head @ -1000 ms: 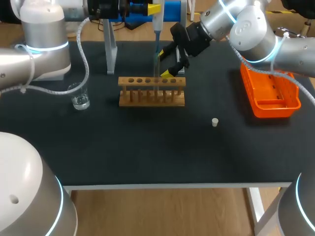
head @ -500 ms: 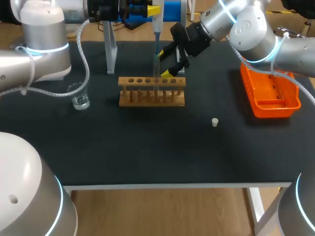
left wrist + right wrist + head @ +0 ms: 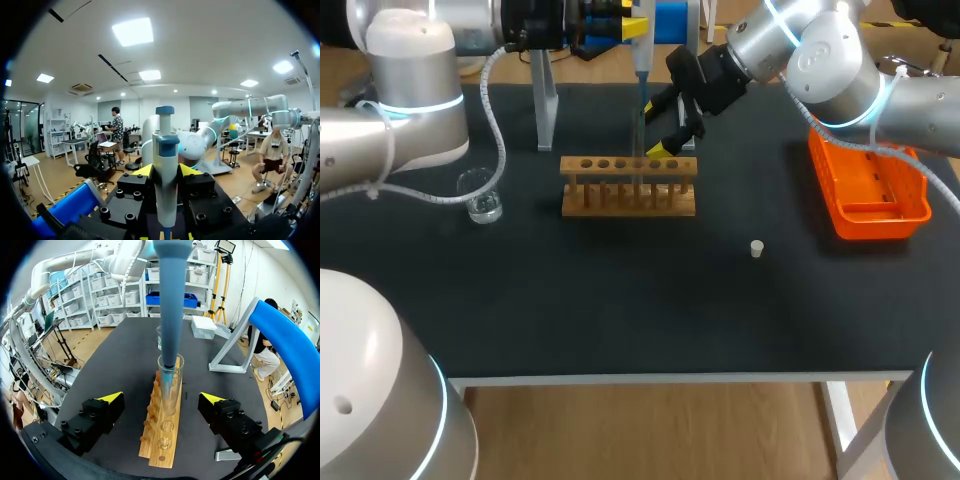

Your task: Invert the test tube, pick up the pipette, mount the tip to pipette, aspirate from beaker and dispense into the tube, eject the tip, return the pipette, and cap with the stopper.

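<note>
My left gripper [image 3: 632, 22] is at the back of the table, shut on the grey and blue pipette [image 3: 641, 55]; in the left wrist view the pipette [image 3: 165, 175] stands upright between the yellow fingertips [image 3: 144, 170]. Its tip reaches down into the mouth of a clear test tube [image 3: 170, 385] standing upright in the wooden rack [image 3: 628, 186]. My right gripper [image 3: 652, 132] is open wide, one finger on each side of the tube, neither touching it [image 3: 160, 401]. The water beaker [image 3: 482, 195] stands left of the rack. A small white stopper [image 3: 756, 248] lies on the mat to the right.
An orange tray [image 3: 910, 210] sits at the right edge of the table. A grey pipette stand [image 3: 546, 100] with a blue holder rises behind the rack. The rack [image 3: 162, 440] has several unfilled holes.
My left arm has shifted slightly, and the pipette has edged a little further down into the tube. The right arm has not moved.
</note>
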{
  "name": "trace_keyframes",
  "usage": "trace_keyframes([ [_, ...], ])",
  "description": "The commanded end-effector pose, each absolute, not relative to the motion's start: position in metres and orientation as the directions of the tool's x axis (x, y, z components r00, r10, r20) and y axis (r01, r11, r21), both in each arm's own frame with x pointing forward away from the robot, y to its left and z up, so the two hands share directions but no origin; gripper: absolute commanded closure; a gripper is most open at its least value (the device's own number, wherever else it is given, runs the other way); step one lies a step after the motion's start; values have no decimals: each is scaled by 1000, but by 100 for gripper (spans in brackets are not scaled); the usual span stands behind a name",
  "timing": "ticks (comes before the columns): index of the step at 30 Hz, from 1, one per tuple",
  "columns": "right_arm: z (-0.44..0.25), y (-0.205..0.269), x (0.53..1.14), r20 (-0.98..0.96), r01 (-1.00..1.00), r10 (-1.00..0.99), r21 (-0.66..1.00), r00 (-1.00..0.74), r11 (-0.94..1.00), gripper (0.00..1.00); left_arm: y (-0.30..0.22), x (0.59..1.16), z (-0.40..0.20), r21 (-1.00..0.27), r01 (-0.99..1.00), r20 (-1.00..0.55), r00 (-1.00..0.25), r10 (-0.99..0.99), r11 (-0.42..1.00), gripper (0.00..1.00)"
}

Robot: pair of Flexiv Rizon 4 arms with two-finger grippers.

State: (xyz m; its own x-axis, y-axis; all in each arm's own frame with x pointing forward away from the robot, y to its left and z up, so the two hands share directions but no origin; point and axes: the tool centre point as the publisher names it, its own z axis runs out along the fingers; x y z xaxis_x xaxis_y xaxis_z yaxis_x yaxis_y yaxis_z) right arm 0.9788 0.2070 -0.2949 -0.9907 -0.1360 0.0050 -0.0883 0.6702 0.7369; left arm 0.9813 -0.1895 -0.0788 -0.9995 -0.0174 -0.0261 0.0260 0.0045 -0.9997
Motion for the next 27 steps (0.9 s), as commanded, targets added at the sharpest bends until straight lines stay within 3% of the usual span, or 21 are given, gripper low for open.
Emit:
trace_keyframes([
  [1,-293,206,978,6,-88,-136,734,-991,673,0,-191,983,-81,-1000,26,-26,-999,-20,0,100],
  [27,-293,206,978,6,-88,-136,734,-991,673,0,-186,979,-80,-1000,29,-29,-998,-51,-5,100],
])
